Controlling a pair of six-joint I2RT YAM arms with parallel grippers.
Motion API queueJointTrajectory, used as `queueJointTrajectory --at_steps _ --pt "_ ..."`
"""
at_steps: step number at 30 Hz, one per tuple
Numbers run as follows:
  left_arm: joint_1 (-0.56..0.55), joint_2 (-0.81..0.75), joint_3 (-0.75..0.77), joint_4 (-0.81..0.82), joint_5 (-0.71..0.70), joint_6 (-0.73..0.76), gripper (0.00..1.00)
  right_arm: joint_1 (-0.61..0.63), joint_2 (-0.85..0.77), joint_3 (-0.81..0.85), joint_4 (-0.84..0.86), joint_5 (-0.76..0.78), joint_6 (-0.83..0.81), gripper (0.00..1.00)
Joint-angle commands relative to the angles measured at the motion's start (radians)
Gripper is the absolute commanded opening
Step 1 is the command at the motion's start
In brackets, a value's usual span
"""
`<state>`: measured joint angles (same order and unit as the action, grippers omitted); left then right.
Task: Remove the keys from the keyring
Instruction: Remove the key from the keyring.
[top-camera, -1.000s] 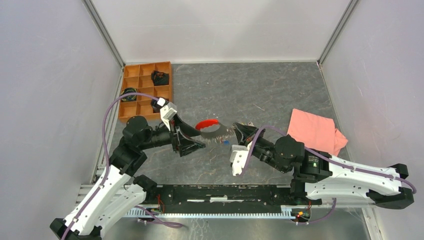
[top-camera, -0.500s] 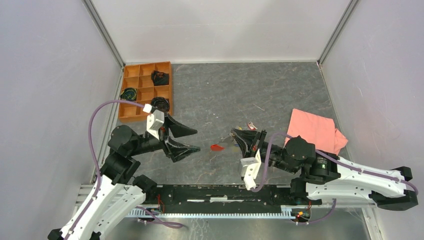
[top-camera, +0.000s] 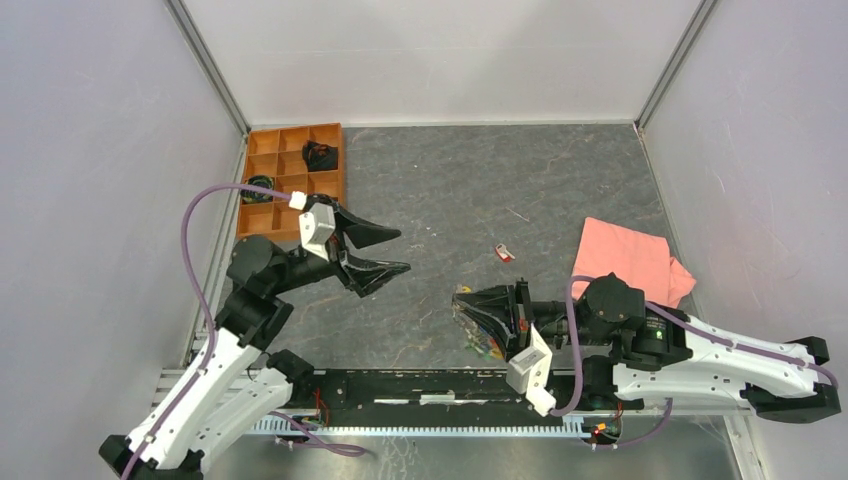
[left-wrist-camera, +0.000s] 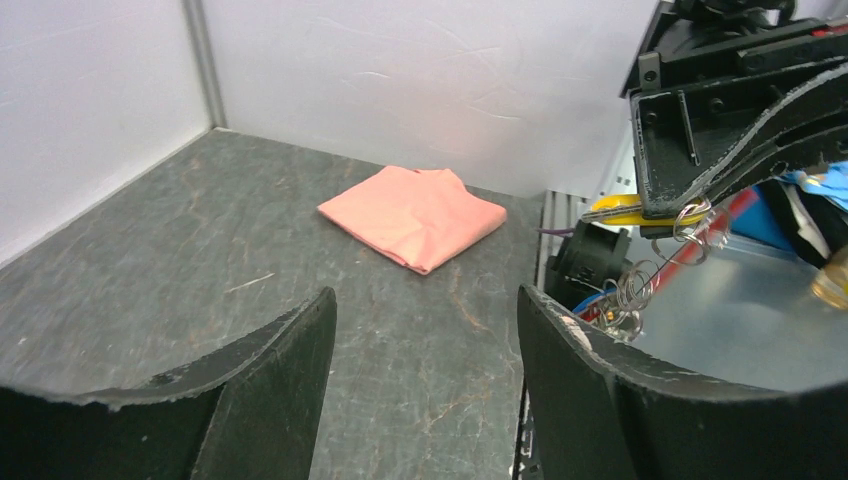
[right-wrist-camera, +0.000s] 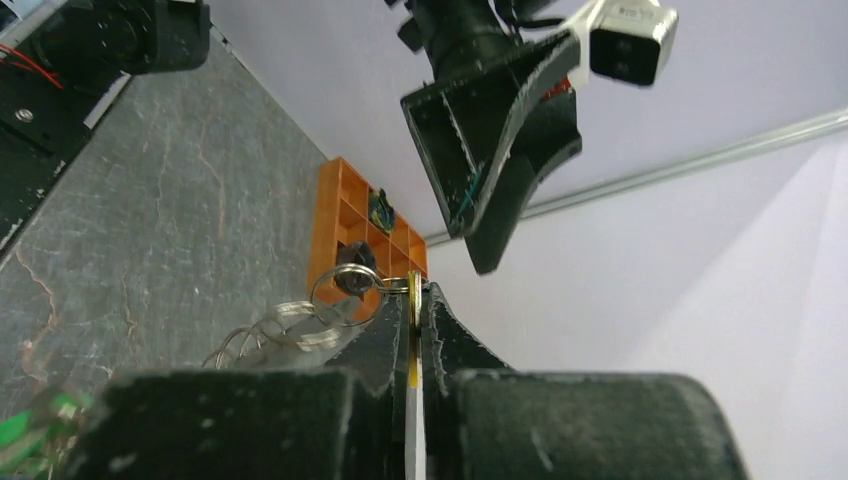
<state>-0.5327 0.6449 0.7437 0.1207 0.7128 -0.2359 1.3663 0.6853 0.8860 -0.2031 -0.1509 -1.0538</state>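
While the right pincer (top-camera: 462, 300) is pressed together on the yellow key (right-wrist-camera: 413, 308), the keyring (left-wrist-camera: 636, 288) hangs from that key just past the fingertips, its wire loops dangling below and to the side of the tip. From the left wrist view a red key (left-wrist-camera: 722, 218) runs at a slant behind the loops, close under the right pincer. From above, the other keys (top-camera: 484, 345) show as a small coloured bunch directly beside the underside of the right pincer, toward the near edge of the surface (top-camera: 480, 190). They are small there; green and yellow show among them, but the rest are too small to sort by colour. The bunch hangs free.

The left pincer (top-camera: 404, 251) stands with its fingers (left-wrist-camera: 270, 390) wide apart and nothing between them. It points toward the right pincer from the left and slightly farther back, with a stretch of bare surface between the two tips, so it touches neither key nor ring.

A pink cloth (top-camera: 628, 262) lies folded at the right side of the surface, beyond the right arm. A small red-and-white piece (top-camera: 505, 253) lies alone between the cloth and the pincers. An orange tray (top-camera: 290, 180) with compartments sits at the far left corner, dark items in some of its cells.
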Motion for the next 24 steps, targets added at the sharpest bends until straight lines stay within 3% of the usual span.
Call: queueJointTrajectory --at_steps 1,4,7,15,24 --pt "-0.003 0.065 -0.017 0.265 0.169 -0.106 0.71 0.004 -0.021 0.058 0.086 -0.101 -0.006 0.01" --pt "-0.026 0.073 -0.080 0.482 0.180 -0.202 0.70 0.005 -0.024 0.047 0.103 -0.127 -0.008 0.01" --pt "-0.079 0.061 -0.109 0.588 0.169 -0.226 0.71 0.005 -0.022 0.045 0.115 -0.148 -0.009 0.01" --pt "-0.252 0.075 -0.090 0.595 0.142 -0.151 0.68 0.005 -0.009 0.048 0.140 -0.191 -0.038 0.01" --pt "-0.318 0.125 -0.081 0.603 0.129 -0.128 0.61 0.005 -0.007 0.047 0.165 -0.218 -0.081 0.01"
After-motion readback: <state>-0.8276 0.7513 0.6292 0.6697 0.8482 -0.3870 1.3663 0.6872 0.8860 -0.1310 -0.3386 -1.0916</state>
